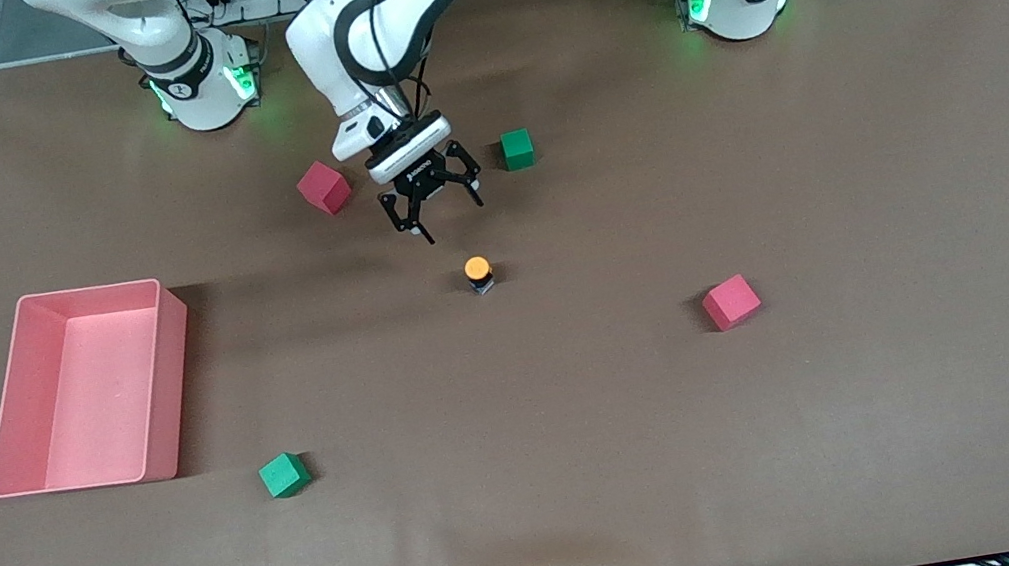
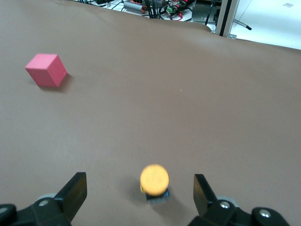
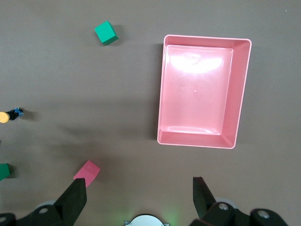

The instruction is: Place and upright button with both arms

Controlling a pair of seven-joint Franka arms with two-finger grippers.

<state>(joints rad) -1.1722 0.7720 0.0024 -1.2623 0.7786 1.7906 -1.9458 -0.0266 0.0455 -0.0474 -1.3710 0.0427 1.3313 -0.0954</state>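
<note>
The left gripper [image 1: 432,201] hung open over the brown table [image 1: 851,167] near the upright orange-capped, dark-bodied button [image 1: 479,274], best straddled squarely; the right gripper [image 3: 138,200] waited open.

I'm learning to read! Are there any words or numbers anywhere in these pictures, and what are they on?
White lettering on the left gripper: too small and blurred to read.
Round mark on each arm's base: too small to read.
The button, the cubes and the pink bin: no writing shows.
</note>
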